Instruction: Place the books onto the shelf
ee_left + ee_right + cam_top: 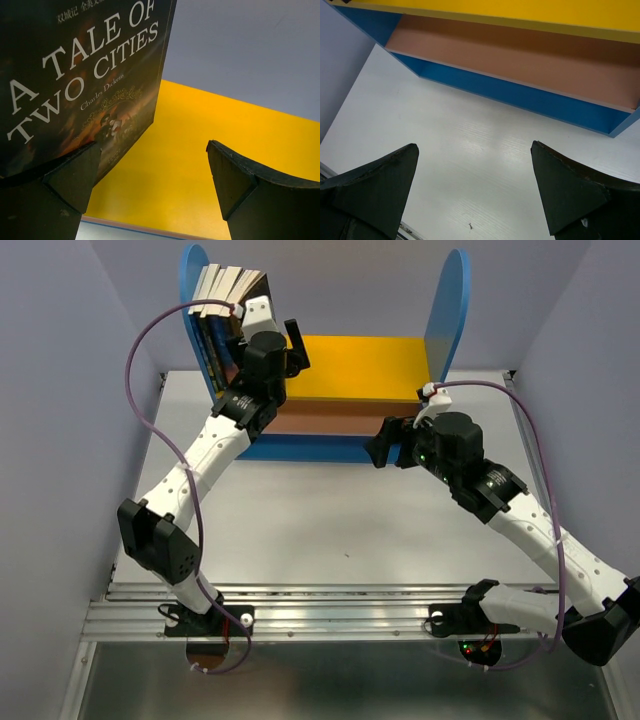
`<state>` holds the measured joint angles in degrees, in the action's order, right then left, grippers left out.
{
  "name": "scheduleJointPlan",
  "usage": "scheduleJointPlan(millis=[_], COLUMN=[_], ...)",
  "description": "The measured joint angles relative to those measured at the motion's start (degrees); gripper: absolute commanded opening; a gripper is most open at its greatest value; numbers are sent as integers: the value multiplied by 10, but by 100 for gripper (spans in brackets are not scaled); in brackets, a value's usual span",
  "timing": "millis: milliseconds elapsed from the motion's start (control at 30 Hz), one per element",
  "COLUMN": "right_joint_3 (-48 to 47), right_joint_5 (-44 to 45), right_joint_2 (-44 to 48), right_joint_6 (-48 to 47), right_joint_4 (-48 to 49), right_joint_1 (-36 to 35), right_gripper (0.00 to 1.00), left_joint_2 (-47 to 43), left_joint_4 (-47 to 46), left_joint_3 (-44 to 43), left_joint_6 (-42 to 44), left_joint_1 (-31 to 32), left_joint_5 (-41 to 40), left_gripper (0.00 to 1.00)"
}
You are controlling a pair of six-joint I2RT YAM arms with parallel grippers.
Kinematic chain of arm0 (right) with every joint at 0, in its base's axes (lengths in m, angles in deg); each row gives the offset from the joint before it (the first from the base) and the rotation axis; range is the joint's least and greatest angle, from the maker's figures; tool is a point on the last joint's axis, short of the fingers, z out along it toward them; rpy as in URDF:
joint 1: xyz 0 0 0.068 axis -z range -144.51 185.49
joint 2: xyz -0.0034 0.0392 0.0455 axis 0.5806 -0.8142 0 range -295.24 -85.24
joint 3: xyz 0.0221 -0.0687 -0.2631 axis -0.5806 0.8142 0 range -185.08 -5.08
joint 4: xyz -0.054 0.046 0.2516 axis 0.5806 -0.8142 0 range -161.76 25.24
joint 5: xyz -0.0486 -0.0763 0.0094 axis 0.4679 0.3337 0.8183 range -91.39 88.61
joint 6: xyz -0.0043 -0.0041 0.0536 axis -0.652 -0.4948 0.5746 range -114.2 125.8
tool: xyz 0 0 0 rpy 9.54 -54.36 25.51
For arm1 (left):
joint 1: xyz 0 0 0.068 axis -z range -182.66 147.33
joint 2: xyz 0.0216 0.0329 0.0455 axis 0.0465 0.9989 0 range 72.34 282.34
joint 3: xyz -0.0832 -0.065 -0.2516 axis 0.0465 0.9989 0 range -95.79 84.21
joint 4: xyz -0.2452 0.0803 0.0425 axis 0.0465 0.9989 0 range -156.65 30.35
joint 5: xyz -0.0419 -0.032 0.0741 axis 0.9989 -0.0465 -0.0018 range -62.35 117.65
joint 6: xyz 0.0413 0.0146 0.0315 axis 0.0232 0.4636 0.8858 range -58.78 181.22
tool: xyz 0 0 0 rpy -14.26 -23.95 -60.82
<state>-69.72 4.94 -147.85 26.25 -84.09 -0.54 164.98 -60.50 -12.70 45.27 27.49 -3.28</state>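
Observation:
Several books stand on the shelf's yellow upper board, leaning against the left blue side panel. The outermost cover reads A Tale of Two Cities. My left gripper hovers over the yellow board just right of that book. It is open with nothing between its fingers, and the left finger is close against the cover. My right gripper is open and empty, high over the table in front of the shelf's blue base.
The shelf's right blue panel and brown lower board carry nothing. The grey table stretches from the shelf to a metal rail at the near edge. Lavender walls close in on both sides. Purple cables loop over both arms.

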Motion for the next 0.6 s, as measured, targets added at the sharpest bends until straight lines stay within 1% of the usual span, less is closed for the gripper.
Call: scheduleJointPlan(millis=[333,433,600], right_joint_3=[0,0,0], right_joint_5=[8,10,19], right_joint_2=[-1,-2,-4], right_joint_6=[-1,-1,-1], right_joint_4=[0,0,0], right_joint_1=[0,0,0], right_gripper=[100,100,100], left_joint_2=[21,28,33], left_joint_4=[-84,-107,-138], left_joint_3=[5,8,27], left_joint_6=[32,34,34], left_joint_1=[-1,-2,-2], left_joint_5=[-34,-23,35], left_gripper=[99,99,99])
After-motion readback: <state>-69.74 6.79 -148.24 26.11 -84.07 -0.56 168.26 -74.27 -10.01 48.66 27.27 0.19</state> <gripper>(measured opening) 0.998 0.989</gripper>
